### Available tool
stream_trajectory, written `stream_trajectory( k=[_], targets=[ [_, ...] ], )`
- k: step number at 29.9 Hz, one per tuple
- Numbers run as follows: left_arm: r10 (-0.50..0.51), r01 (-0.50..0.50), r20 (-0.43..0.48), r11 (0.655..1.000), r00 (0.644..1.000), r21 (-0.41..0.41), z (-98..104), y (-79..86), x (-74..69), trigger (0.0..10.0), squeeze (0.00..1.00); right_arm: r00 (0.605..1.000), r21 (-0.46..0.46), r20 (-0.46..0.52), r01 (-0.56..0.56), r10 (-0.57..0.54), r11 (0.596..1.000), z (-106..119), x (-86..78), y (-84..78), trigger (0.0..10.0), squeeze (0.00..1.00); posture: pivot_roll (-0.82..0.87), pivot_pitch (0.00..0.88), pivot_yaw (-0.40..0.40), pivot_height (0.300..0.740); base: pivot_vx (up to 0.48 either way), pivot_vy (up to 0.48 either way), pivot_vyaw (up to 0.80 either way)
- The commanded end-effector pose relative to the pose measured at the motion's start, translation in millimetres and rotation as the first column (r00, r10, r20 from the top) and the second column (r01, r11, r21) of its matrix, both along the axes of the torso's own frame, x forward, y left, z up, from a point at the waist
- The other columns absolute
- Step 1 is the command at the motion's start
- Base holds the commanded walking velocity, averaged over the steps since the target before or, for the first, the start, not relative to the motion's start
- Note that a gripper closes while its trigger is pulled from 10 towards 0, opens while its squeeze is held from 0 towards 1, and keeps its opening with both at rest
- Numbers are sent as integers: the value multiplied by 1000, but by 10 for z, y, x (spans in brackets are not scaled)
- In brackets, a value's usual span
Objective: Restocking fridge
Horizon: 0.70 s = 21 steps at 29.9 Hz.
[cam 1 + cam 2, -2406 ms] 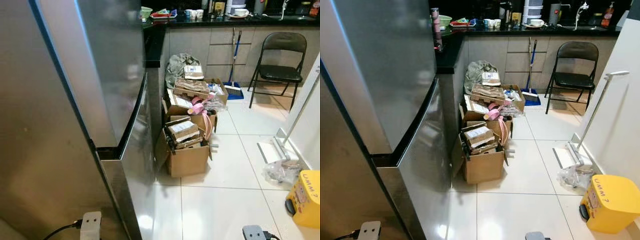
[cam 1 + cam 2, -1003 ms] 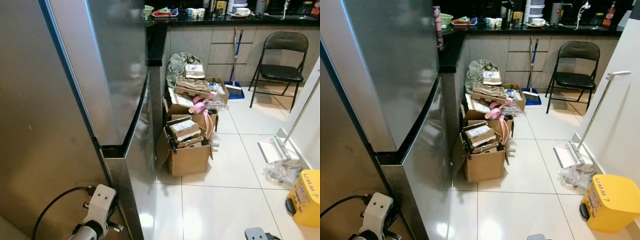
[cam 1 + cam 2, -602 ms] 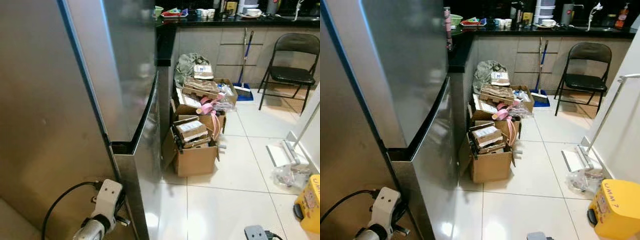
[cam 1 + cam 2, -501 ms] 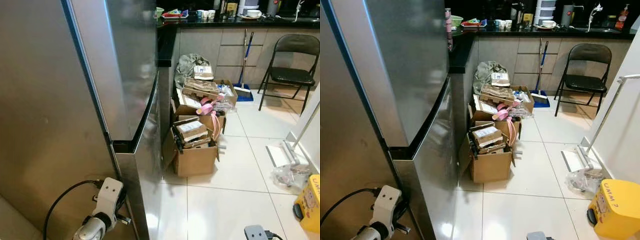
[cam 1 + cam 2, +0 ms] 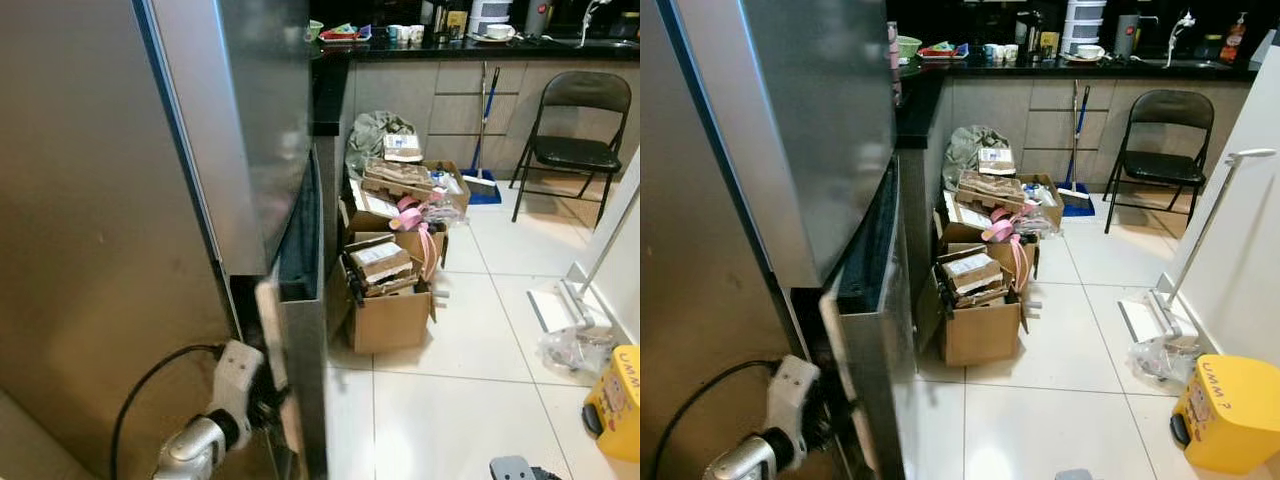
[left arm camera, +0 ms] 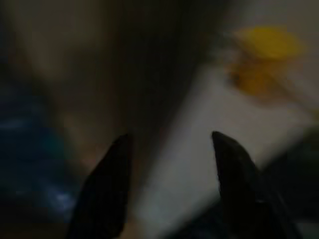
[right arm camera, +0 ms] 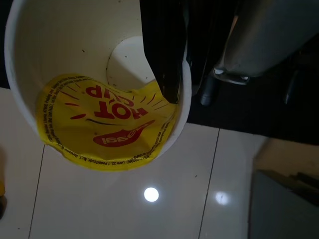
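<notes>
The left gripper [image 5: 262, 400] is down low at the edge of the fridge's bottom door [image 5: 300, 330], which stands open just a crack. In the left wrist view its two black fingers [image 6: 107, 184] are spread apart with nothing between them, so it looks like it hooks the door edge rather than pinching it. To do this well, I think the arm should pull slowly and in a curve, the way the door swings, so the fingers do not slip off the smooth metal.

The right gripper [image 7: 167, 55] is clenched on the rim of a white cup [image 7: 99, 84] with a yellow "HOT CUP" lid (one finger is inside the cup). That cup is the thing to go in the fridge, so it should be kept level while the door comes open.

An open box [image 5: 385, 300] full of packets sits on the floor just beside the fridge, with more boxes [image 5: 405, 185] behind it. I think the door could bump the near box if it swings wide. A yellow bin [image 5: 1225, 410], a folding chair [image 5: 1160, 140] and a broom [image 5: 1072, 150] are well apart from the fridge.
</notes>
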<state>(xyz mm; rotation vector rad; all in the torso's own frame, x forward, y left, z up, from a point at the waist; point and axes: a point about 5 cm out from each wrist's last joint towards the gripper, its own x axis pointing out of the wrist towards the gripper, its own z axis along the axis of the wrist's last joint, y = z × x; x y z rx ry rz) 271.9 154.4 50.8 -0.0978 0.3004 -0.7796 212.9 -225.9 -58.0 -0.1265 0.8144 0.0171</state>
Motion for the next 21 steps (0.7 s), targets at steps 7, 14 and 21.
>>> stream_trajectory(
  k=[7, 14, 21],
  targets=[
    [-378, 315, -112, 876, 919, -366, 273, -356, -308, 10000, 0, 1000, 7, -12, 2, -2, 1000, -26, -42, 4, 10000, 0, -35, 103, 20, 740, 0, 0, 0],
    [-407, 353, -190, 898, 893, -264, 131, -250, -406, 10000, 0, 1000, 9, -14, -11, 11, 1000, -29, -41, 24, 10000, 0, -31, 104, 18, 740, 0, 0, 0],
    [-85, 213, -451, 947, 888, 242, -539, 264, -611, 10000, 0, 988, 34, 34, -152, 151, 988, 48, 116, 199, 10000, 0, -33, 105, 29, 740, 0, 0, 0]
  ],
)
